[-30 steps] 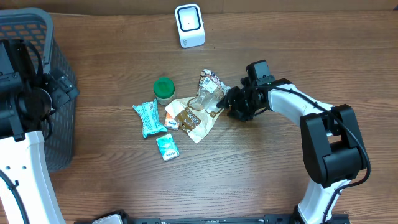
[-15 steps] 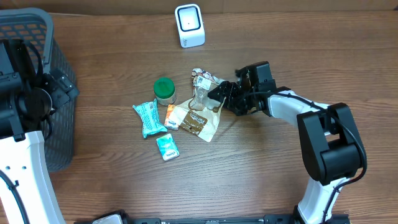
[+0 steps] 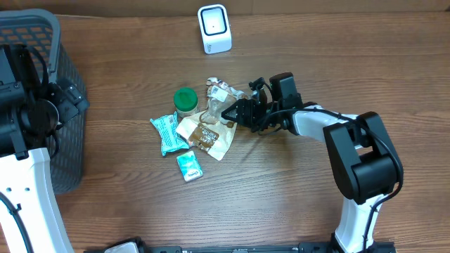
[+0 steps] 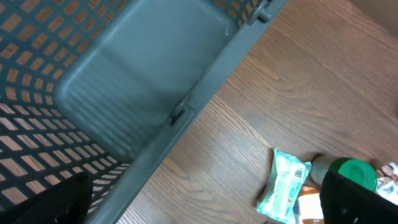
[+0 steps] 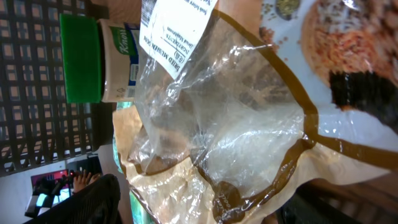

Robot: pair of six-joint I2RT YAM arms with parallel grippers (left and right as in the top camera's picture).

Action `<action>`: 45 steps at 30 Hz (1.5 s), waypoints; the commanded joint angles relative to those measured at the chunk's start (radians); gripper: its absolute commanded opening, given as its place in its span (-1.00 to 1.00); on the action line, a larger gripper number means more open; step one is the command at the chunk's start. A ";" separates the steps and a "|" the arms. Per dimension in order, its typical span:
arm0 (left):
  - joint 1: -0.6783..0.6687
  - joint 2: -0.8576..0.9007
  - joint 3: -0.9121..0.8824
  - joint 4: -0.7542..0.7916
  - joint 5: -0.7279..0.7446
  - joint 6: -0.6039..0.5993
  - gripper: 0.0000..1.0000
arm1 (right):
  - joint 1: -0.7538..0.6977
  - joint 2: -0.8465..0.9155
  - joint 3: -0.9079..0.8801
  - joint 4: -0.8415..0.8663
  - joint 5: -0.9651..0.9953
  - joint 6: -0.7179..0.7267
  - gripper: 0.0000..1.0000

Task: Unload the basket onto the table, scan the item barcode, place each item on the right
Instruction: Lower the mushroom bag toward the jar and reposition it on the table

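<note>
My right gripper (image 3: 234, 111) is nosed into the crumpled pouch (image 3: 207, 128) at centre frame. Jaws sit around the film, can't tell if they bite. The white label (image 3: 219, 90) at its upper end is likely the barcode side. Green-lidded jar (image 3: 185, 100) and teal packet (image 3: 167, 133) crowd it just left. Scanner (image 3: 214, 28) is top centre with bare table between. My left gripper (image 4: 199, 208) is spread and empty by the basket (image 3: 70, 105), far left.

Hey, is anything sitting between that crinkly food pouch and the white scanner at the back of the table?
Nothing visible does. The stretch of table between the pouch and the scanner shows only wood; the green-lidded jar sits beside the pouch, off that line.
</note>
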 commanded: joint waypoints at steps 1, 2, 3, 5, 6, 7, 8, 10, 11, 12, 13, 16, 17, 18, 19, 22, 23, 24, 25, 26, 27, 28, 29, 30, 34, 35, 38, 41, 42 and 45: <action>0.004 0.002 0.015 0.001 -0.017 -0.003 0.99 | 0.013 0.027 -0.021 0.033 0.030 0.049 0.59; 0.004 0.002 0.015 0.001 -0.017 -0.003 0.99 | 0.019 0.027 -0.021 0.040 0.045 0.068 0.59; 0.004 0.002 0.015 0.001 -0.016 -0.003 0.99 | 0.025 0.027 -0.021 0.041 0.067 0.084 0.57; 0.004 0.002 0.015 0.001 -0.017 -0.003 0.99 | 0.040 0.027 -0.021 0.040 0.115 0.116 0.50; 0.004 0.002 0.015 0.001 -0.017 -0.003 0.99 | 0.050 0.027 -0.021 0.040 0.136 0.130 0.43; 0.004 0.002 0.015 0.001 -0.017 -0.003 0.99 | 0.062 0.027 -0.021 0.040 0.160 0.152 0.42; 0.004 0.002 0.015 0.001 -0.017 -0.003 0.99 | 0.072 0.027 -0.021 0.045 0.175 0.167 0.39; 0.004 0.002 0.015 0.001 -0.017 -0.003 0.99 | 0.097 0.027 -0.021 0.063 0.184 0.194 0.38; 0.004 0.002 0.014 0.001 -0.017 -0.003 0.99 | 0.108 0.027 -0.021 0.073 0.184 0.203 0.38; 0.004 0.002 0.015 0.001 -0.017 -0.003 0.99 | 0.120 0.027 -0.021 0.087 0.185 0.221 0.38; 0.004 0.002 0.015 0.001 -0.017 -0.003 0.99 | 0.130 0.027 -0.021 0.098 0.188 0.232 0.38; 0.004 0.002 0.015 0.001 -0.016 -0.003 0.99 | 0.159 0.027 -0.021 0.119 0.219 0.269 0.38; 0.004 0.002 0.014 0.001 -0.016 -0.003 0.99 | 0.166 0.027 -0.021 0.119 0.229 0.275 0.38; 0.004 0.002 0.015 0.001 -0.016 -0.003 0.99 | 0.171 0.027 -0.021 0.120 0.239 0.277 0.38; 0.004 0.002 0.015 0.001 -0.016 -0.003 0.99 | 0.175 0.027 -0.021 0.120 0.245 0.277 0.38; 0.004 0.002 0.015 0.001 -0.016 -0.003 0.99 | 0.176 0.027 -0.021 0.118 0.248 0.277 0.08; 0.004 0.002 0.015 0.001 -0.016 -0.003 0.99 | 0.175 0.027 -0.021 0.118 0.248 0.276 -0.01; 0.004 0.002 0.015 0.001 -0.017 -0.003 0.99 | 0.174 0.027 -0.021 0.118 0.248 0.276 -0.10; 0.004 0.002 0.015 0.001 -0.016 -0.003 0.99 | 0.174 0.027 -0.021 0.117 0.247 0.276 -0.17; 0.004 0.002 0.015 0.001 -0.016 -0.003 0.99 | 0.173 0.027 -0.021 0.113 0.247 0.275 -0.21; 0.004 0.002 0.015 0.001 -0.017 -0.003 0.99 | 0.173 0.027 -0.021 0.111 0.247 0.271 -0.27; 0.004 0.002 0.014 0.001 -0.016 -0.003 0.99 | 0.173 0.027 -0.021 0.108 0.245 0.268 -0.31; 0.004 0.002 0.015 0.001 -0.016 -0.003 0.99 | 0.173 0.027 -0.021 0.106 0.240 0.261 -0.35; 0.004 0.002 0.015 0.001 -0.017 -0.003 0.99 | 0.173 0.027 -0.021 0.103 0.233 0.249 -0.45; 0.004 0.002 0.014 0.001 -0.016 -0.003 0.99 | 0.161 0.018 -0.019 0.089 0.172 0.211 -0.66; 0.004 0.002 0.015 0.001 -0.017 -0.003 0.99 | 0.153 0.010 -0.016 0.070 0.154 0.188 -0.71; 0.004 0.002 0.015 0.001 -0.017 -0.003 0.99 | 0.124 -0.028 0.000 -0.018 0.126 0.113 -0.78; 0.004 0.002 0.015 0.001 -0.017 -0.003 0.99 | 0.085 -0.095 0.026 -0.156 0.122 0.008 -0.88; 0.004 0.002 0.015 0.001 -0.017 -0.003 0.99 | 0.072 -0.121 0.032 -0.194 0.113 -0.030 -0.90; 0.004 0.002 0.015 0.001 -0.016 -0.003 0.99 | 0.035 -0.210 0.056 -0.319 0.074 -0.162 -0.92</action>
